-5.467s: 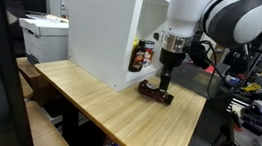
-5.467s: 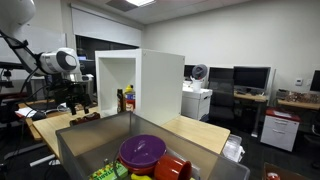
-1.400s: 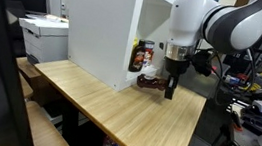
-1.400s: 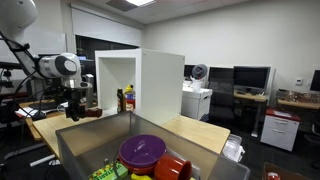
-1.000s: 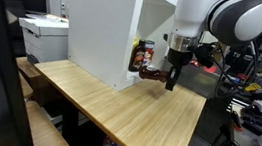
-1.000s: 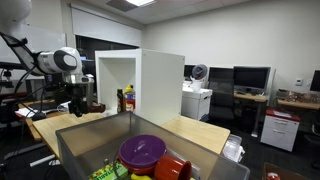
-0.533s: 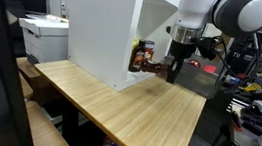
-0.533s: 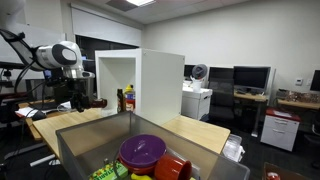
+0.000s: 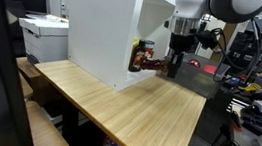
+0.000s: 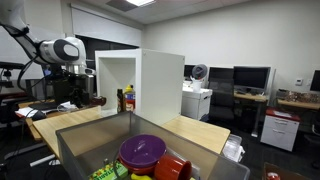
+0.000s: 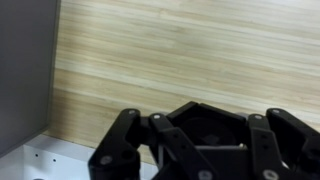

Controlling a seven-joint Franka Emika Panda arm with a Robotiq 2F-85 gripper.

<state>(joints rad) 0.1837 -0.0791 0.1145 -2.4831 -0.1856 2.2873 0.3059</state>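
My gripper point(image 9: 171, 68) point(image 10: 80, 99) is shut on a dark brown, rounded object point(image 9: 152, 69) point(image 10: 94, 101) and holds it in the air above the wooden table point(image 9: 127, 108). The object hangs just in front of the open side of the white cabinet point(image 9: 101, 29) point(image 10: 160, 85). In the wrist view the black fingers of the gripper point(image 11: 210, 138) are in sight, with table planks beneath and the cabinet's grey wall point(image 11: 25, 70) at the left. A dark bottle with a red label point(image 9: 142, 52) point(image 10: 128, 99) stands inside the cabinet.
A printer point(image 9: 45, 37) sits behind the table's far end. A grey bin point(image 10: 90, 150) with a purple bowl point(image 10: 142, 151) and other items fills the foreground of an exterior view. Desks, monitors point(image 10: 250, 78) and cluttered benches point(image 9: 254, 98) surround the table.
The gripper has risen from the tabletop with the dark object in it and moved towards the cabinet's open side. It was wide open earlier and has since shut.
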